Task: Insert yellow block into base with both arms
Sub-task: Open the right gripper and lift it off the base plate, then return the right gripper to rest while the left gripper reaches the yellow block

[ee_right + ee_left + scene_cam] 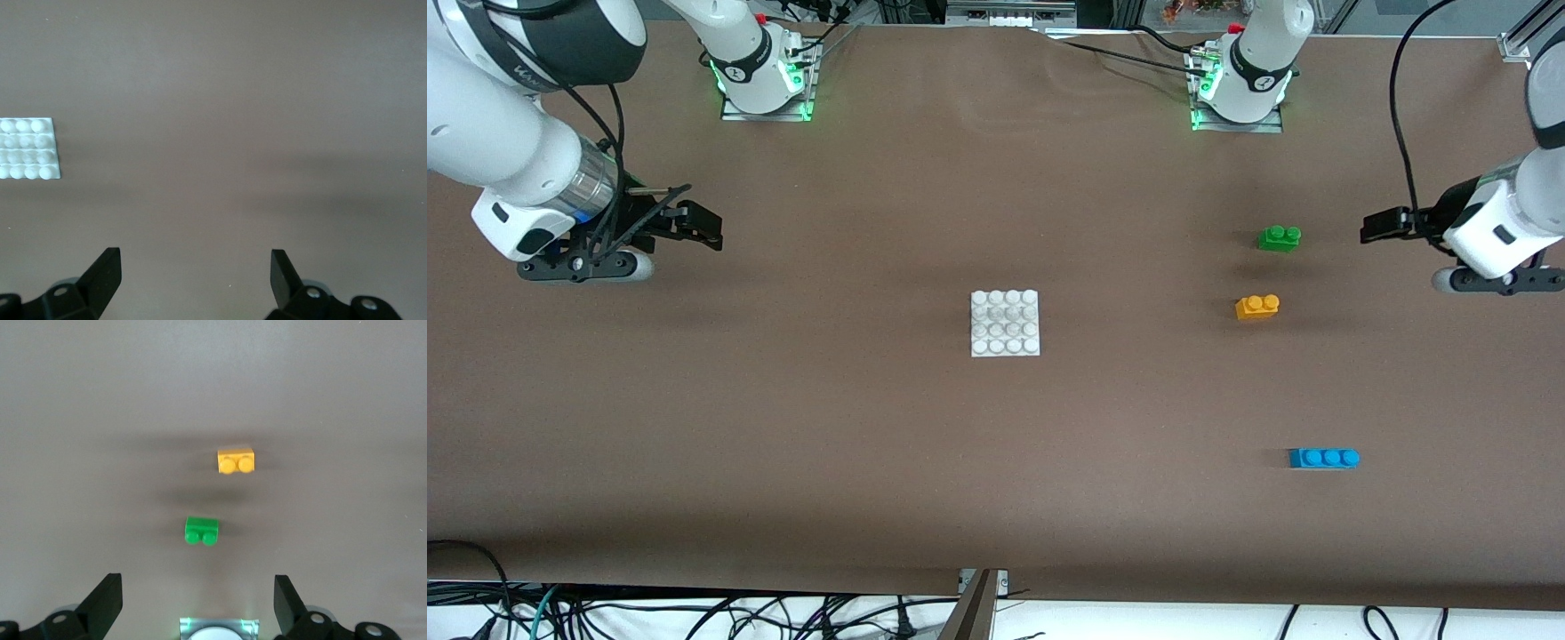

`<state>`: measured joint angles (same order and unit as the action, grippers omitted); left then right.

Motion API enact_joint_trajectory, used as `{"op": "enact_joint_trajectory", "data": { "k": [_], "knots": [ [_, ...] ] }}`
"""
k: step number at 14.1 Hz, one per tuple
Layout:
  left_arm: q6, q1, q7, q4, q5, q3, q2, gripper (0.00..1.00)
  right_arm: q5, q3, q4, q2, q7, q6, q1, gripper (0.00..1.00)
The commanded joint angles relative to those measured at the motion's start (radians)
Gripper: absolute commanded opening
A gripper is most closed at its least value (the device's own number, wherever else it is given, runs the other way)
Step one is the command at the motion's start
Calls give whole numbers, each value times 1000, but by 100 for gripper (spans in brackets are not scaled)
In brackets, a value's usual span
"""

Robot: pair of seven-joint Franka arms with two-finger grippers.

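The yellow block (pixel 1256 307) looks like a small, light, rigid plastic brick, so it should not deform under a grip, though its smooth sides may slip if pinched off-centre. The best hold is probably across its two long flat sides, below the studs, leaving the underside free to seat on the base (a tilted grip would likely make the press-fit jam). It lies flat on the brown desk (pixel 783 427), toward the left arm's end, well apart from the base. A green brick (pixel 1279 238) sits near it, a little farther from the front camera, and a blue brick (pixel 1323 458) lies nearer to that camera.

The base (pixel 1005 323) is a flat white studded plate resting in the middle of the desk. Being thin and light, it will probably slide when the block is pushed down, so one arm may need to steady it by its edge.

The left pincer (pixel 1376 228) hangs over the desk at the left arm's end, beside the green brick but clear of it. Its fingers are spread wide, holding and touching nothing. The right pincer (pixel 704 226) hangs over the right arm's end of the desk, well apart from the base, fingers likewise spread wide and empty.
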<state>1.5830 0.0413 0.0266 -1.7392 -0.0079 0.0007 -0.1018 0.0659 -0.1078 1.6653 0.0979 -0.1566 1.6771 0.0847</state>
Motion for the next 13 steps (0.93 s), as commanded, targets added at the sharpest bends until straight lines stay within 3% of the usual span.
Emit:
{"op": "enact_joint_trajectory", "data": {
  "k": [1, 6, 9, 13],
  "knots": [
    [211, 6, 33, -172, -20, -7, 11, 100, -6, -12, 19, -12, 11, 1, -8, 99],
    [640, -3, 21, -524, -12, -39, 28, 100, -6, -13, 21, -23, 11, 6, -11, 99],
    [828, -4, 15, -565, -14, -45, -74, 100, -15, -13, 18, -27, 11, 6, -11, 99],
    [963, -8, 15, -611, -14, -47, -127, 100, -58, -18, 18, -32, 6, 3, -11, 99]
  ]
}}
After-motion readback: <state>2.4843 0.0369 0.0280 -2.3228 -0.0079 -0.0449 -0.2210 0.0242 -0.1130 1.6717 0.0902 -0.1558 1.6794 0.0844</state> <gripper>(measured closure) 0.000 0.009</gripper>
